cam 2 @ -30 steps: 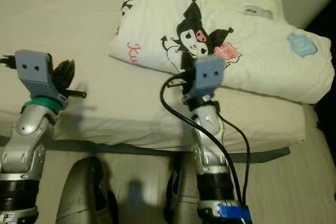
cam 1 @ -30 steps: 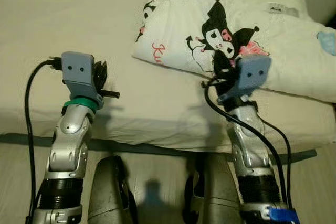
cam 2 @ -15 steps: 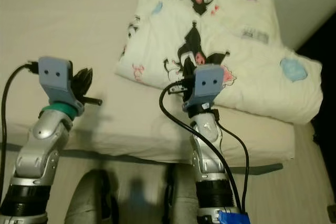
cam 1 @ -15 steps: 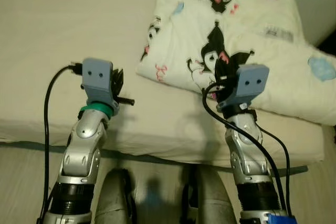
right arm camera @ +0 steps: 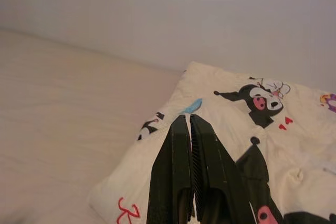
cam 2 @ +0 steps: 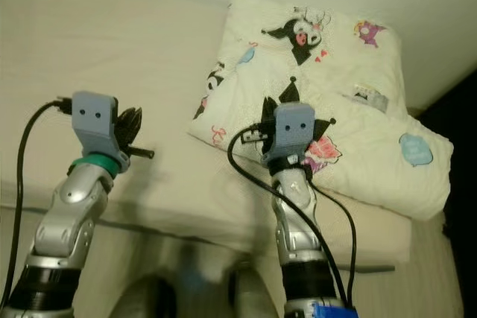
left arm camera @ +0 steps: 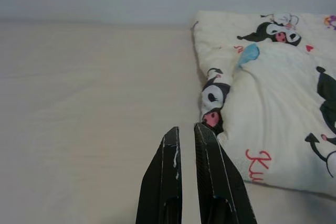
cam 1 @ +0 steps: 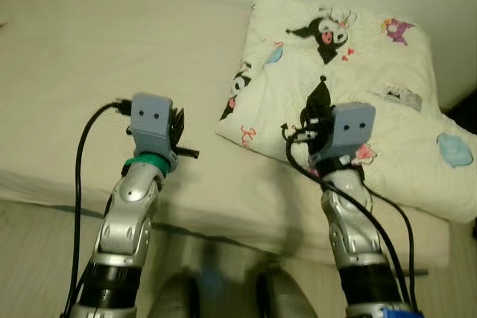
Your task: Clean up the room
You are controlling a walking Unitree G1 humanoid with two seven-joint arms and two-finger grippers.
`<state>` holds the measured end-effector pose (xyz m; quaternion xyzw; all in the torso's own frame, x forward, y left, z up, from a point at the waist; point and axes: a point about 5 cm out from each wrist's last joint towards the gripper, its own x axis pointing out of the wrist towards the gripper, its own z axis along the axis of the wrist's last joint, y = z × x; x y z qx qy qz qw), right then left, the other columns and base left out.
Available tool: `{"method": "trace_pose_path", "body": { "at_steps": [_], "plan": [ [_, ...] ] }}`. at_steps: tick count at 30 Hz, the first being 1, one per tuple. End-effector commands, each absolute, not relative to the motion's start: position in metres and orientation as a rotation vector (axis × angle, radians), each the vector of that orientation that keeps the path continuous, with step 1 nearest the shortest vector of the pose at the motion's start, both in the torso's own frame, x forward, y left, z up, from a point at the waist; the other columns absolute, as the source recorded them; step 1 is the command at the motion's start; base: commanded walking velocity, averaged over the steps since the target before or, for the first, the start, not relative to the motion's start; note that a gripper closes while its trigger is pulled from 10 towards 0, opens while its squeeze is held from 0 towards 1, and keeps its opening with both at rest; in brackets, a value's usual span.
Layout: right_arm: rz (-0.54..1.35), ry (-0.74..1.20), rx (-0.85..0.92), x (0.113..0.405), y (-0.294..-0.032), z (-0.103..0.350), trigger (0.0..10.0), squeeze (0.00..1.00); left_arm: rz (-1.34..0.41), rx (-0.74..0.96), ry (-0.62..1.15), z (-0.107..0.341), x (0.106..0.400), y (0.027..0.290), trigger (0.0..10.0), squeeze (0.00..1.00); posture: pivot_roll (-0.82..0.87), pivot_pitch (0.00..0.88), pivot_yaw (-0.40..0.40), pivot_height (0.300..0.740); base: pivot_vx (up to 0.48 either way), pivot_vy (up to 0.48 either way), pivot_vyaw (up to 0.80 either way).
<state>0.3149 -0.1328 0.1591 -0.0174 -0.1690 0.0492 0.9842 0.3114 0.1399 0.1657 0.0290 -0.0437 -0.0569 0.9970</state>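
Standing at the bed (cam 1: 89, 80) edge, both arms raised over the mattress. Left hand (left arm camera: 185, 132) is hovering beside the folded cartoon-print quilt (cam 1: 350, 94), fingers nearly together, holding nothing. Right hand (right arm camera: 189, 124) is poised above the quilt's near fold, fingers pressed together, empty. Looks like approach phase; next move needs opening and pinching the quilt edge.

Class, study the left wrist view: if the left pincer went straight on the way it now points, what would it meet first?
Probably the wall behind the bed; the left pincer is shut, and depth is unclear.
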Motion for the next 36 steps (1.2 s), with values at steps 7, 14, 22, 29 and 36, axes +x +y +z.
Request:
{"method": "trace_pose_path", "body": {
  "at_steps": [7, 14, 22, 29, 36],
  "plan": [
    [0.06, -0.263, 0.008, 0.312, -0.138, 0.137, 10.0, 0.0, -0.146, 0.054, -0.047, 0.152, 0.307, 0.132, 10.0, 0.0, -0.01, 0.077, -0.017, 0.74, 0.0, 0.0, 0.0],
    [0.056, -0.261, 0.008, 0.312, -0.139, 0.136, 10.0, 0.0, -0.156, 0.051, -0.037, 0.148, 0.305, 0.129, 10.0, 0.0, -0.02, 0.075, -0.017, 0.74, 0.0, 0.0, 0.0],
    [0.066, -0.26, 0.015, 0.313, -0.136, 0.134, 10.0, 0.0, -0.158, 0.051, -0.028, 0.145, 0.304, 0.129, 10.0, 0.0, -0.02, 0.072, -0.014, 0.74, 0.0, 0.0, 0.0],
    [0.065, -0.256, 0.022, 0.312, -0.135, 0.131, 10.0, 0.0, -0.161, 0.053, -0.023, 0.143, 0.302, 0.129, 10.0, 0.0, -0.02, 0.078, -0.011, 0.74, 0.0, 0.0, 0.0],
    [0.064, -0.251, 0.024, 0.311, -0.135, 0.129, 10.0, 0.0, -0.162, 0.057, -0.02, 0.143, 0.301, 0.129, 10.0, 0.0, -0.01, 0.083, -0.008, 0.74, -0.132, 0.0, 0.0]
  ]
}}
